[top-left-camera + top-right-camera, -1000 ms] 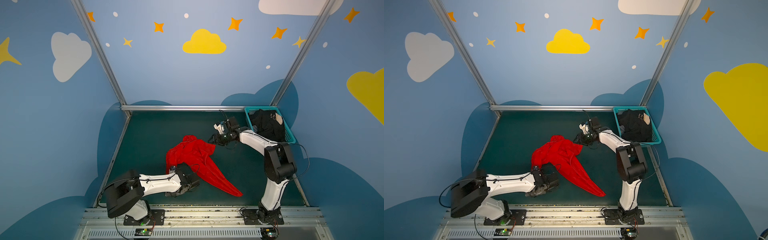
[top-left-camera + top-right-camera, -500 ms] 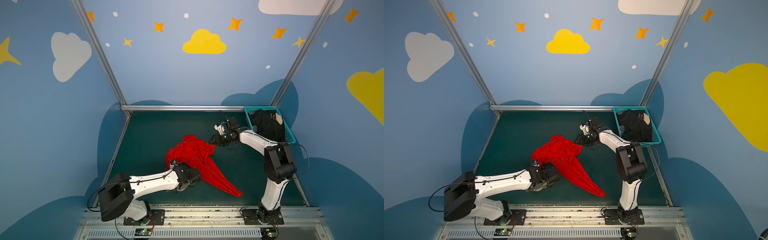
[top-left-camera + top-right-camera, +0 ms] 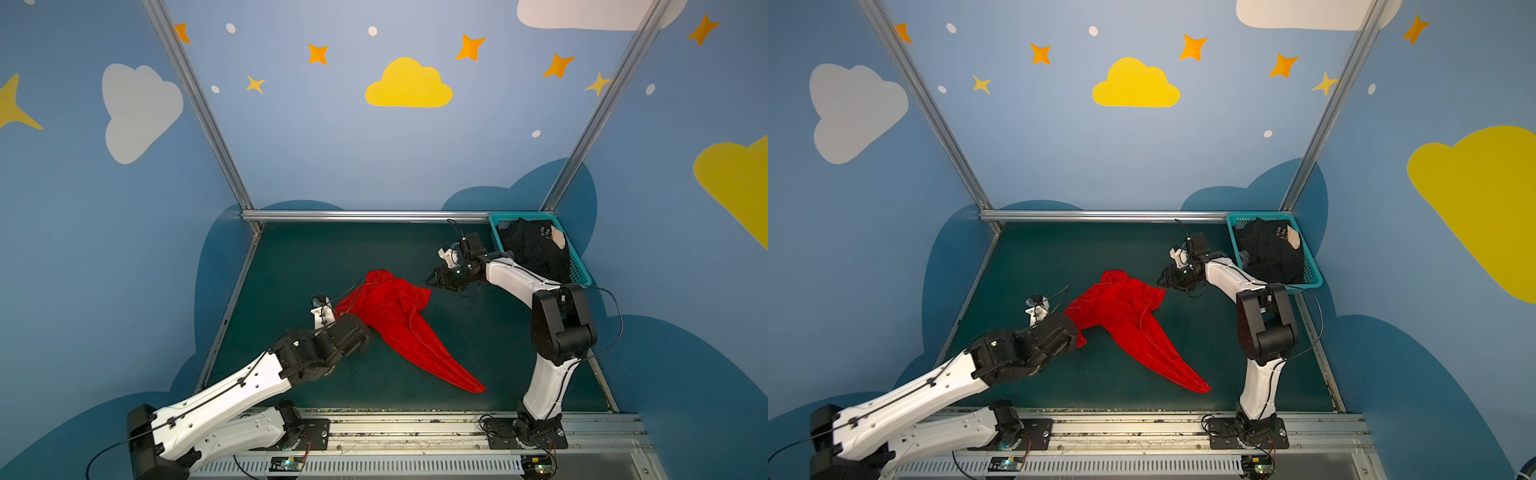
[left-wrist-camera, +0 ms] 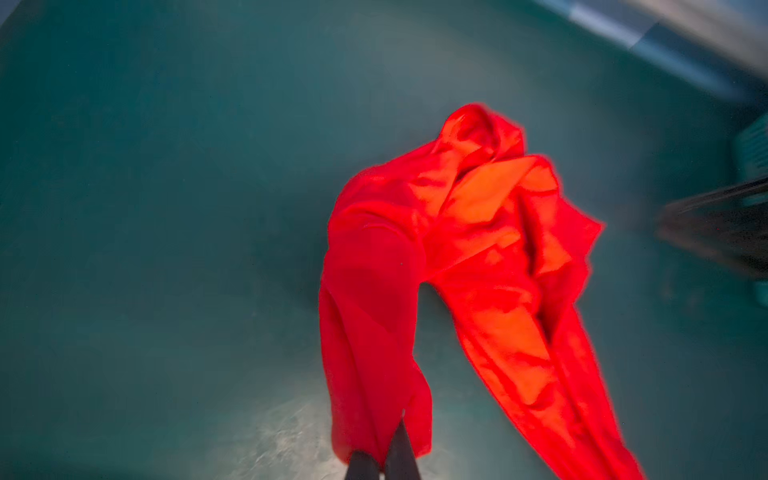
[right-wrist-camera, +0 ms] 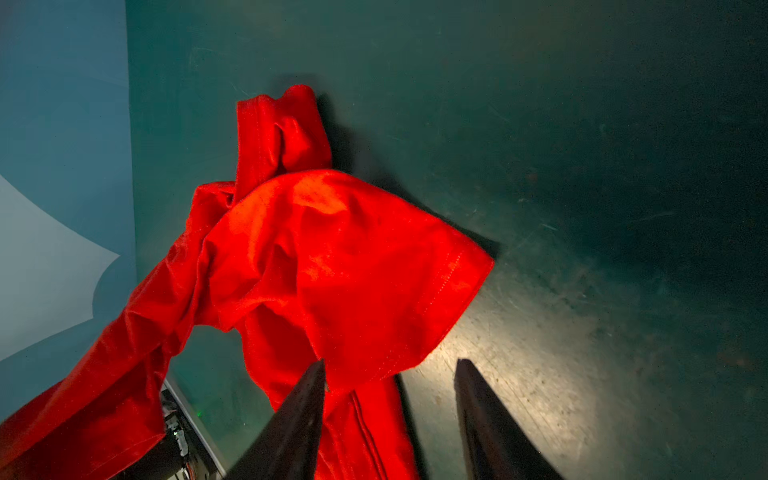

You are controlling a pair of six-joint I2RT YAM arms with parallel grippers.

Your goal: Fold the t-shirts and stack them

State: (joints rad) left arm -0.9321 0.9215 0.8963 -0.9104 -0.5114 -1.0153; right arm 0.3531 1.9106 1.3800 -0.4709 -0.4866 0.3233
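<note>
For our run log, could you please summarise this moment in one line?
left gripper: shut on red t-shirt | right gripper: open beside it | black t-shirts: in basket

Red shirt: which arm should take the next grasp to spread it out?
Right. The left gripper is shut on one edge of the red t-shirt, so it is occupied. The right gripper is open and sits beside the free sleeve hem, likely within easy reach.

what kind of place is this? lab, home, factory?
Probably a purpose-built robot test cell: blue panel walls with cloud and star decals in aluminium framing, a white left arm and right arm bolted to a metal rail.
</note>
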